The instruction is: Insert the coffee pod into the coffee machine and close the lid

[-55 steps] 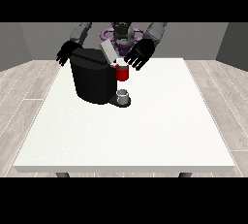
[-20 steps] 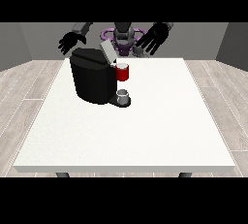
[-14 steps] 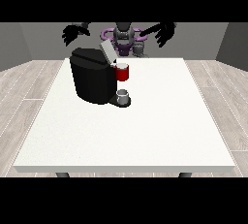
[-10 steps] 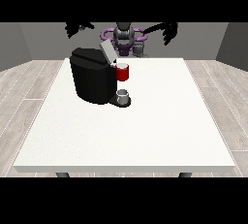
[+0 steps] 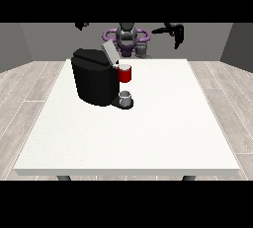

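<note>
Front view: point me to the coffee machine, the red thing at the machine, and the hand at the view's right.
coffee machine (image 5: 94, 81), front view, on its black body.
red thing at the machine (image 5: 125, 74), front view, on its red side.
hand at the view's right (image 5: 177, 32), front view, on the dark hand itself, raised above the table's far edge.

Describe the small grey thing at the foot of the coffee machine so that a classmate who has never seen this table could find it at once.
Start at the big white table and find the black coffee machine on its far left part. At the machine's front, just below a red thing at the machine, sits a small grey thing on the base. It is the only pale, round piece against the black body.
</note>
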Available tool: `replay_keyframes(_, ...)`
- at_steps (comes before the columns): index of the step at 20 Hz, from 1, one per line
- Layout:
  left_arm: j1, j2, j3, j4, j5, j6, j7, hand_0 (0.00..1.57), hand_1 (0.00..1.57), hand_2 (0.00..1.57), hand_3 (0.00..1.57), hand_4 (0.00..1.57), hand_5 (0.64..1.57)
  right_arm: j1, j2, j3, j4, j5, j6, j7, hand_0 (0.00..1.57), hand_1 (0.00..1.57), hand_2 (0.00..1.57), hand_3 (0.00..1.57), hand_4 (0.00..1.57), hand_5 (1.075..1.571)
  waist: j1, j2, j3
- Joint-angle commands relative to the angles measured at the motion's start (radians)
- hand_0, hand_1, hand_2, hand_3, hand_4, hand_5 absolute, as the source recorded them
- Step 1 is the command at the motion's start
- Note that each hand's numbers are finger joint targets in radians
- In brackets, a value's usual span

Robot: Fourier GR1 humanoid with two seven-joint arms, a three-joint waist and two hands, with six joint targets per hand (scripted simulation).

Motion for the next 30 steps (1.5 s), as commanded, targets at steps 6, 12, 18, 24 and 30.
replay_keyframes(6,0.116,-0.056,-0.014,-0.177,0.119,-0.046,0.088,0.00,0.00,0.00,0.00,0.00,1.571,-0.013,0.006,0.038,0.039,0.025,0.053,-0.018,0.00,0.00,0.00,0.00,0.00,1.571,0.066,0.005,0.0005)
replay_keyframes(12,0.211,-0.070,-0.115,-0.354,0.166,-0.051,0.132,0.00,0.00,0.00,0.00,0.11,1.571,-0.113,0.002,-0.033,0.153,0.023,0.028,-0.020,0.00,0.00,0.00,0.00,0.00,1.571,0.109,0.062,0.0006)
replay_keyframes(18,0.313,-0.060,-0.124,-0.458,0.219,-0.029,0.154,0.00,0.00,0.00,0.00,0.00,1.571,-0.116,-0.051,-0.096,0.231,-0.036,0.111,-0.073,0.00,0.00,0.00,0.00,0.00,1.571,0.121,0.093,0.0006)
replay_keyframes(24,0.259,-0.049,-0.158,-0.531,0.238,0.047,0.156,0.00,0.00,0.00,0.00,0.00,1.571,-0.292,0.029,-0.036,0.292,0.038,0.028,-0.074,0.00,0.00,0.00,0.00,0.00,1.571,0.065,0.223,0.0003)
replay_keyframes(30,0.390,-0.020,-0.157,-0.593,0.271,0.036,0.190,0.00,0.00,0.00,0.00,0.00,1.571,-0.250,0.003,-0.018,0.320,0.059,0.093,-0.109,0.00,0.00,0.00,0.00,0.00,1.571,0.033,0.202,0.0002)
